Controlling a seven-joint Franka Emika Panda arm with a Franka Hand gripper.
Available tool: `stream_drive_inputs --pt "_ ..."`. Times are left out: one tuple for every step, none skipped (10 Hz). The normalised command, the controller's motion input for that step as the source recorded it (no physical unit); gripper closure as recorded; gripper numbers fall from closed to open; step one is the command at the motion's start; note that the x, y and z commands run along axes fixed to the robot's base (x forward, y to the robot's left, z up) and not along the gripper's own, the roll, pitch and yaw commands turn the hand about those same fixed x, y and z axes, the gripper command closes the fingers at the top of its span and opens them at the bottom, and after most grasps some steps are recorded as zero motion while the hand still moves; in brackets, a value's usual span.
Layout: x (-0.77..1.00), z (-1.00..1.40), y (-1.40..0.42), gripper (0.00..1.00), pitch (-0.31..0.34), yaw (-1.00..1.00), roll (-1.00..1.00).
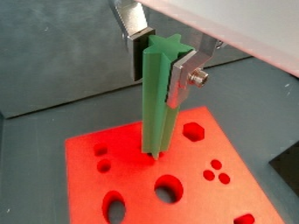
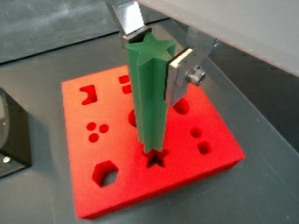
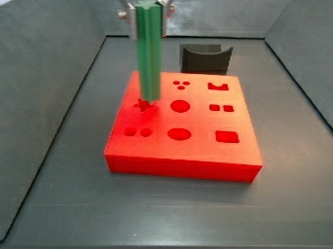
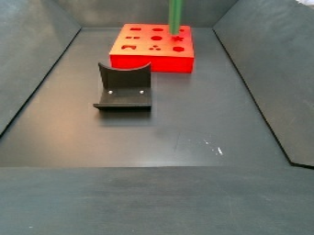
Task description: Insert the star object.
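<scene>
In both wrist views one green peg (image 1: pixel 160 101) stands upright, clamped near its top by the pincer (image 1: pixel 162 54), its lower end at the star hole (image 2: pixel 153 158) of one red block (image 2: pixel 211 144). In a side view the block sits toward the bench's (image 4: pixel 185 119) far edge, one dark fixture (image 4: pixel 124 87) nearer.

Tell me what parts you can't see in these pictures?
- How deep the green peg sits in the red block: its tip covers only part of the star hole in a wrist view.
- The gripper: cut off by the top edge in a side view.
- The block's holes in a side view: too small.
</scene>
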Motion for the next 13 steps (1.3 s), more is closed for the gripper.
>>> stream_drive_inputs --pt "-0.20 -0.13 0.06 1.00 -0.251 0.00 -0.08" --pt "-0.07 -0.21 0.00 1.00 -0.193 0.00 -0.05" --pt "0.00 -0.19 -0.01 1.00 -0.121 0.00 -0.04" --pt "0.00 -0.19 -0.04 1.00 -0.067 0.00 0.00" --pt "-0.01 -0.09 -0.04 1.00 0.000 0.00 0.02" --pt "-0.12 -0.10 0.00 1.00 0.000 0.00 0.04" --pt "-0.18 -0.04 -0.07 1.00 0.000 0.02 0.00" --pt "-0.31 -0.03 0.00 1.00 -0.004 0.01 0.00" --pt "-0.17 -0.03 0.00 1.00 -0.030 0.02 0.00" --pt "-0.09 -0.11 -0.05 1.00 -0.089 0.01 0.00" --pt "0.00 -0.12 -0.08 1.00 -0.097 0.00 0.00" --pt "0.04 0.00 -0.06 1.00 0.000 0.00 0.00" --pt "0.00 -0.01 0.00 1.00 0.000 -0.02 0.01"
